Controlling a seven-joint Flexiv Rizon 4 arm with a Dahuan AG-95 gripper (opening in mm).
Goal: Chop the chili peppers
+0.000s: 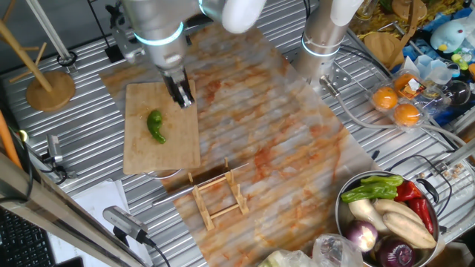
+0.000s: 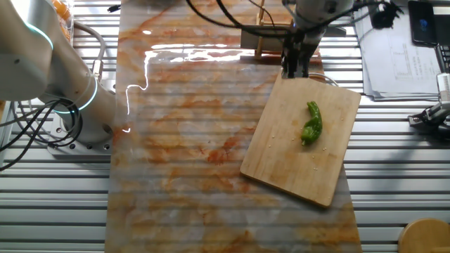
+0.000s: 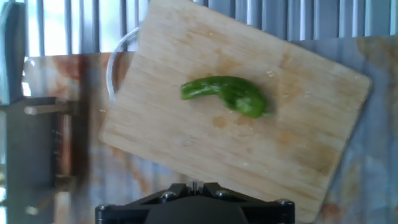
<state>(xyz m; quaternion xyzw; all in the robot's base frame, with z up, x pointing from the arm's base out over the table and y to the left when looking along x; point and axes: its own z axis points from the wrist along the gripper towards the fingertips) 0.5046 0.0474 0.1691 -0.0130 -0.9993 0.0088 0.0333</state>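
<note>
One whole chili pepper (image 1: 156, 126), curved and glossy bright green, lies uncut on the bamboo cutting board (image 1: 165, 159). The other fixed view shows the pepper (image 2: 311, 123) in the middle of the board (image 2: 295, 165). My gripper (image 1: 182, 95) hovers over the board's edge, a hand's width from the pepper, with its fingers together and nothing in them. The gripper (image 2: 294, 67) sits at the board's far corner in that view. In the hand view the pepper (image 3: 227, 94) lies ahead on the board (image 3: 286, 155), and only the dark finger bases show at the bottom edge.
A knife (image 1: 194, 185) rests at a wooden rack (image 1: 217, 199) just in front of the board. A metal bowl (image 1: 343, 215) of mixed vegetables stands at the right front. Oranges (image 1: 397, 105) and a second robot base (image 1: 325, 37) are at the back, with a wooden stand (image 1: 48, 89) on the left.
</note>
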